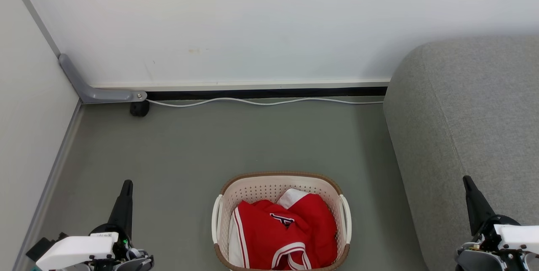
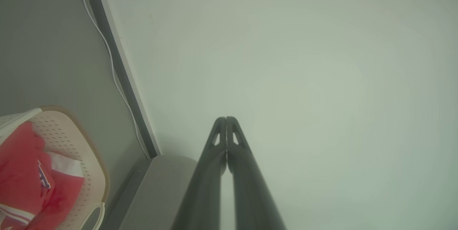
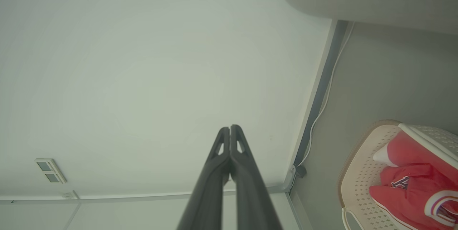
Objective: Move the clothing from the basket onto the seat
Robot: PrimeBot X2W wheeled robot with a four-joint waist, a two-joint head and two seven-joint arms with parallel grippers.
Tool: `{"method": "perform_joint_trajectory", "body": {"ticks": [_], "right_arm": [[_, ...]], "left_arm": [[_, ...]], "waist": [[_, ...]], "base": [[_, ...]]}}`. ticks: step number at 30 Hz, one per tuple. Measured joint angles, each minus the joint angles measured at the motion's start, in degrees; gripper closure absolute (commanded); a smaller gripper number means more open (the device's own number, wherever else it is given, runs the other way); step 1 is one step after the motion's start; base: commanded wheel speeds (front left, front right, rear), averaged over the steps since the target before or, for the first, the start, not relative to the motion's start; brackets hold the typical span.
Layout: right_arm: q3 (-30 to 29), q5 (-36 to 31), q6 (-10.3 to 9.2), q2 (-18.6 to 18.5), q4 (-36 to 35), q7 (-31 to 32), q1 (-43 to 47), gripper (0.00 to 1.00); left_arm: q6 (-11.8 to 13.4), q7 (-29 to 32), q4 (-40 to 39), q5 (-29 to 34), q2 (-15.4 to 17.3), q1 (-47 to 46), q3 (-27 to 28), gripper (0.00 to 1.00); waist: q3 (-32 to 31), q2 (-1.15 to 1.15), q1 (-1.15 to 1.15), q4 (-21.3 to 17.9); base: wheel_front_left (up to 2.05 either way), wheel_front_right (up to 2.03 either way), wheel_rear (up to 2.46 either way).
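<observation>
The clothing (image 1: 286,233) lies heaped in the basket (image 1: 278,177), which stands on the floor (image 1: 189,148) near the seat's (image 1: 463,115) rounded end. Your left gripper (image 1: 126,183) and right gripper (image 1: 466,178) hang either side of the basket, apart from it. Each has its jaws pressed together and holds nothing. If you go down like that, you will likely only push the fabric flat, so spread the jaws first. The two red pieces look tangled, and lifting one may drag the other over the rim onto the floor. A finger that snags the rim or a hole in the wall could tip the light basket. A shallow pinch may let the cloth slip before it reaches the seat.
</observation>
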Motion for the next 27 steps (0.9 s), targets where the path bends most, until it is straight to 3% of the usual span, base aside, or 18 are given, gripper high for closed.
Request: {"method": "perform_joint_trajectory", "body": {"ticks": [27], "right_arm": [[0.0,0.0,0.00,0.0,0.0,0.0,0.0,1.00]], "left_arm": [[0.0,0.0,0.0,0.0,0.0,0.0,0.0,1.00]], "waist": [[0.0,0.00,0.00,0.0]], "base": [[0.00,0.00,0.00]]}}
